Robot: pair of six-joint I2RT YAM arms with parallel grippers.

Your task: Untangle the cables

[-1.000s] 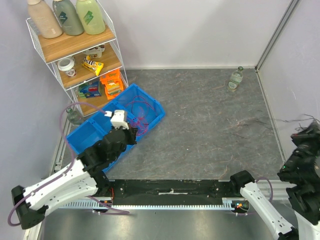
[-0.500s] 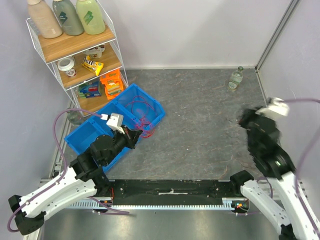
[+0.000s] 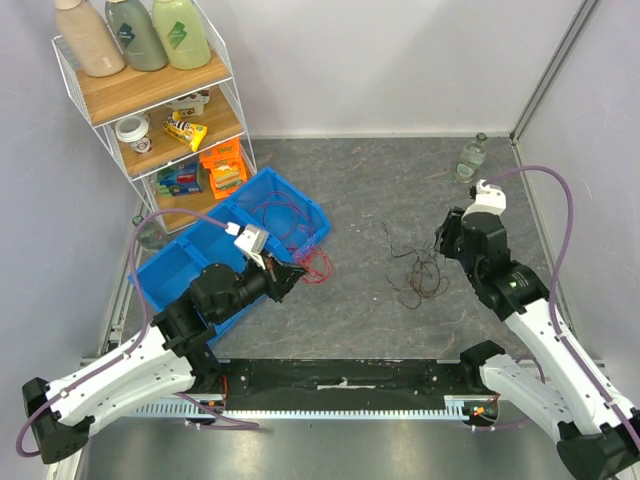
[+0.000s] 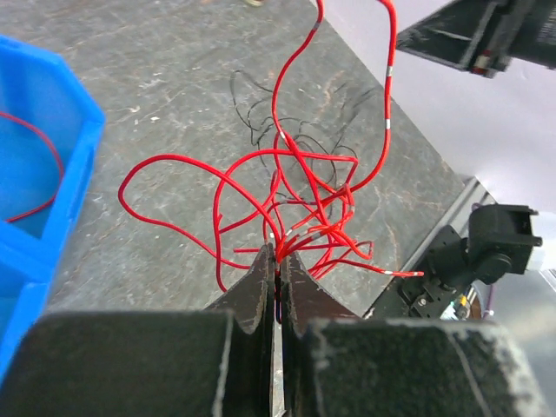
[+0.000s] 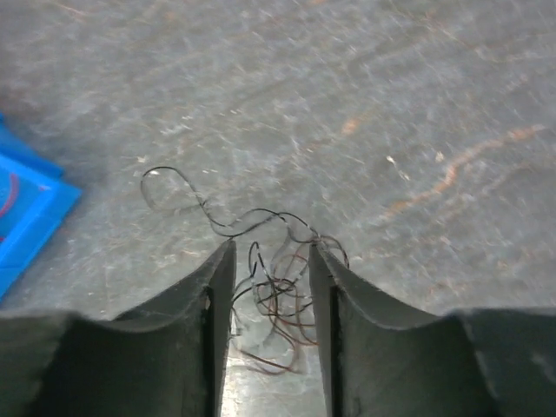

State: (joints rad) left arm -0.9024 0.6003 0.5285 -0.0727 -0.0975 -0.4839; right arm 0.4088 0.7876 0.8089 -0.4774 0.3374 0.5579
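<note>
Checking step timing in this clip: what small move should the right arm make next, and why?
Probably move the right pincer across to the left one and close it on the red wires. It is open, and the black bunch lies on the table just beyond its fingertips. The left pincer is shut on the red wires, so those seem the ones to take next.

From my station, my left arm (image 3: 130, 365) and right arm (image 3: 545, 330) show white shells with black joints, mauve hoses (image 3: 541, 168) looping off the wrists, and matte black wedge fingers on the left hand (image 4: 276, 261) and right hand (image 5: 271, 250).
</note>
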